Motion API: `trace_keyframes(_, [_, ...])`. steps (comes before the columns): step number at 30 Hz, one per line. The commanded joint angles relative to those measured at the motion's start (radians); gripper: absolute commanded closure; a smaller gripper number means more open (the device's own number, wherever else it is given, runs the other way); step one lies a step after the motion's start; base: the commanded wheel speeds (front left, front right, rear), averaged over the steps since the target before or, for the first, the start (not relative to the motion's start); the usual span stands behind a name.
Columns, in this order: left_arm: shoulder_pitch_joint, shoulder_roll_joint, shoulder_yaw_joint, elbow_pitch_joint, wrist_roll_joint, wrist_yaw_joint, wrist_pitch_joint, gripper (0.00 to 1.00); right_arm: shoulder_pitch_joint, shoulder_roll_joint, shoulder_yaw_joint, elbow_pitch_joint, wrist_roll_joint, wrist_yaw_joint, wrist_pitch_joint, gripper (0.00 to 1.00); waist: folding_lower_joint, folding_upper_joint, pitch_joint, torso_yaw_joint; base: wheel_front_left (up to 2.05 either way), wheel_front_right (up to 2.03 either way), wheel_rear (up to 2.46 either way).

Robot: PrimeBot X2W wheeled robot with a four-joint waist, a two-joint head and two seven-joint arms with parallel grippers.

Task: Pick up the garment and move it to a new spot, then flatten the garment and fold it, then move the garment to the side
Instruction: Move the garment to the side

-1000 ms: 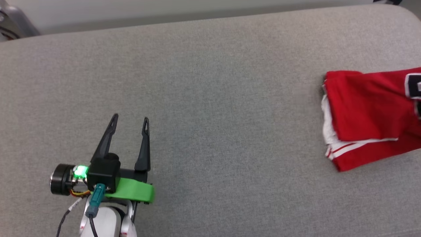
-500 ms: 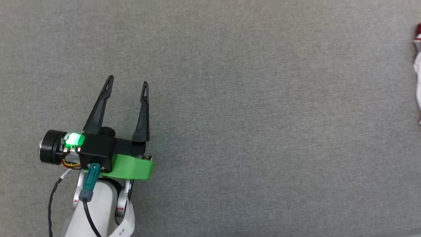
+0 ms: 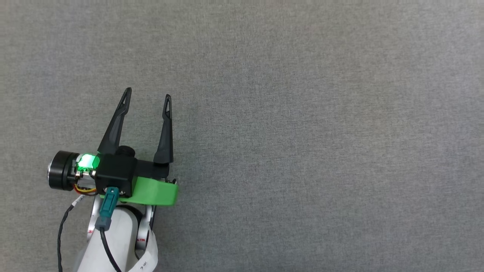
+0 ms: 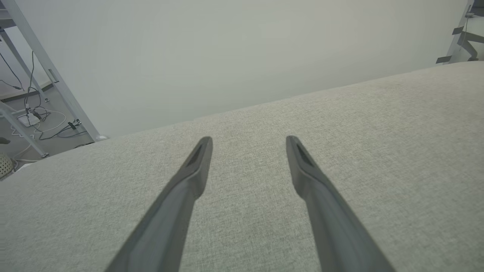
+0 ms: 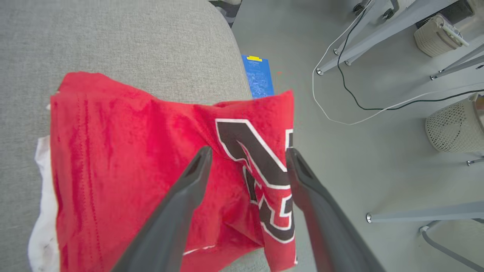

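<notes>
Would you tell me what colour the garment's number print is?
The number print is black, outlined white; right wrist view shows it best.

surface: grey woven cushion (image 3: 302,113)
wall: plain, pale (image 4: 227,56)
floor: grey (image 5: 340,158), trailing cables (image 5: 353,99), metal frame legs (image 5: 370,37)

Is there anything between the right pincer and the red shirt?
Nothing shows between them. In the right wrist view the open right pincer hangs over the red shirt, the black number print showing in its gap.
</notes>
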Motion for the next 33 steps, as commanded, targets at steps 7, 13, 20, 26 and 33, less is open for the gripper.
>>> trace_keyframes(7, [0.048,-0.001,0.002,0.023,-0.022,0.013,-0.006,0.00,0.015,0.013,0.007,0.006,-0.032,-0.001,-0.224,0.00,-0.0002,0.0000,-0.127,0.010,0.00,0.00,0.00])
trace_keyframes(13, [0.097,-0.005,0.018,0.036,-0.038,0.020,-0.006,0.00,0.020,0.037,-0.009,-0.019,-0.093,-0.001,-0.405,0.00,-0.0002,0.0000,-0.193,0.023,0.00,0.00,0.00])
trace_keyframes(20, [0.136,-0.015,0.033,0.053,-0.051,0.017,-0.006,0.00,0.055,0.173,-0.155,-0.212,-0.245,-0.001,-0.430,0.00,-0.0002,0.0000,-0.247,0.048,0.00,0.00,0.00])
trace_keyframes(26, [0.147,-0.028,0.041,0.072,-0.056,0.010,-0.006,0.00,0.205,0.376,-0.308,-0.486,-0.414,-0.001,-0.430,0.00,-0.0002,0.0000,-0.291,0.086,0.00,0.00,0.00])
trace_keyframes(33, [0.175,-0.041,0.054,0.089,-0.063,-0.001,-0.006,0.00,0.389,0.618,-0.342,-0.718,-0.543,-0.001,-0.430,0.00,-0.0002,0.0000,-0.328,0.118,0.00,0.00,0.00])
